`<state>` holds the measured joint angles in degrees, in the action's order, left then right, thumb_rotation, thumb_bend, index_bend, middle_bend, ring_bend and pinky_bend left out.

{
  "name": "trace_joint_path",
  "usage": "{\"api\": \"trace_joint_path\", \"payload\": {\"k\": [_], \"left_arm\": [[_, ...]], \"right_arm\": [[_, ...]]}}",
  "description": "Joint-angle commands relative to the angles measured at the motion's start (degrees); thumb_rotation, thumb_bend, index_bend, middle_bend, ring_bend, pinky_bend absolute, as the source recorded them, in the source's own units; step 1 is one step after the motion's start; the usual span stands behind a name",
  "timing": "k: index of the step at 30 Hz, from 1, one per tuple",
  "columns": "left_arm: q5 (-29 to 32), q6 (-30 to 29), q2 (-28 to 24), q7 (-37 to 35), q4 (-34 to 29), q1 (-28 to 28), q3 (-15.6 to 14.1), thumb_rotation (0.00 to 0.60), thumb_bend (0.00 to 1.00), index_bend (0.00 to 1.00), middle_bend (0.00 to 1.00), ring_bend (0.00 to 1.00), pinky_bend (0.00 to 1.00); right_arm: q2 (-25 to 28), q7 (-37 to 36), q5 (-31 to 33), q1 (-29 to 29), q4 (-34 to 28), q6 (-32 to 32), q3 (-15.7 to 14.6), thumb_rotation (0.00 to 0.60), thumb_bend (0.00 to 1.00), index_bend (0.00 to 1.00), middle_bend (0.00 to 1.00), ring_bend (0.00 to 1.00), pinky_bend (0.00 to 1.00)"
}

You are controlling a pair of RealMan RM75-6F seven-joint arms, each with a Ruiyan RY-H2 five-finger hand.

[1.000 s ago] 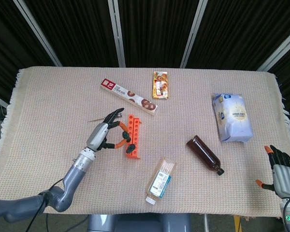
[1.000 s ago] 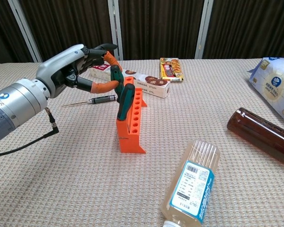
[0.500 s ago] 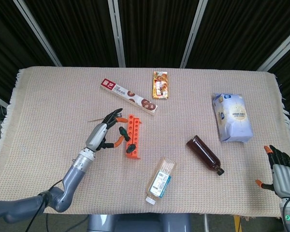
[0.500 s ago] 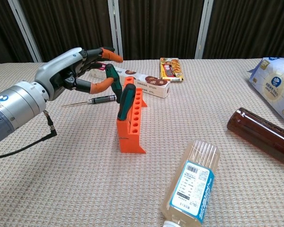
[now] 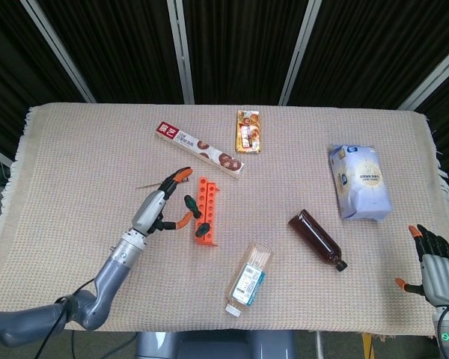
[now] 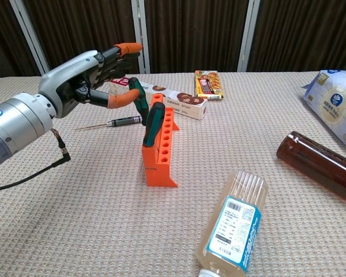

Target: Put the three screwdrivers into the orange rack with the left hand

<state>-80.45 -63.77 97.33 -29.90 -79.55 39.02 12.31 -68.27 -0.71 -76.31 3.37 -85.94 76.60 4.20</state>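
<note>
The orange rack [image 5: 207,212] [image 6: 160,151] stands upright left of the table's middle. Two green-handled screwdrivers stand in it, a nearer one [image 6: 153,123] [image 5: 198,212] and a farther one [image 6: 139,97] [image 5: 188,201]. A third, thin black screwdriver [image 6: 124,121] [image 5: 148,186] lies flat on the cloth just left of the rack. My left hand [image 5: 162,203] [image 6: 90,74] hovers beside the farther handle with its fingers spread and raised, holding nothing; its thumb is close to that handle. My right hand [image 5: 434,266] hovers open at the table's near right corner, showing only in the head view.
A long red-and-white cookie box [image 5: 200,149] [image 6: 174,100] and a snack packet [image 5: 248,132] [image 6: 209,85] lie behind the rack. A clear bottle [image 5: 248,279] [image 6: 233,225], a brown bottle [image 5: 318,239] [image 6: 320,164] and a white-blue bag [image 5: 363,182] [image 6: 337,109] lie to the right.
My left hand let go of the farther green screwdriver, which stays standing in the rack. Its fingers spread and lifted away to the left. The right hand has not moved.
</note>
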Motion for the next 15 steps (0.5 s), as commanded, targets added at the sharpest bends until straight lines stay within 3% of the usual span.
{"api": "trace_joint_path", "payload": {"k": [1,10,15], "left_arm": [[0.6,2.6,-1.8,-2.9,-2.8,0.3,-0.2,0.6,0.39,0.01,0.0,0.0,0.0],[2.7,5.6,-2.8,-4.9,-4.5,1.3,1.0,0.6,0.41,0.09,0.0,0.0,0.06],[3.4,7.0,-2.9,-7.1,-5.4,1.6,1.4,0.6,0.45,0.15,0.06,0.0,0.13]], "right_arm": [[0.0,-0.1,0.0,0.0,0.1,0.0,0.0,0.6,0.0,0.0,0.0,0.0,0.0],[0.0,-0.4,0.1,-0.1,0.3,0.1,0.0,0.6,0.0,0.0,0.0,0.0,0.0],[-0.1,-0.5,0.2,-0.1,0.4,-0.1,0.0,0.6,0.0,0.0,0.0,0.0,0.0]]}}
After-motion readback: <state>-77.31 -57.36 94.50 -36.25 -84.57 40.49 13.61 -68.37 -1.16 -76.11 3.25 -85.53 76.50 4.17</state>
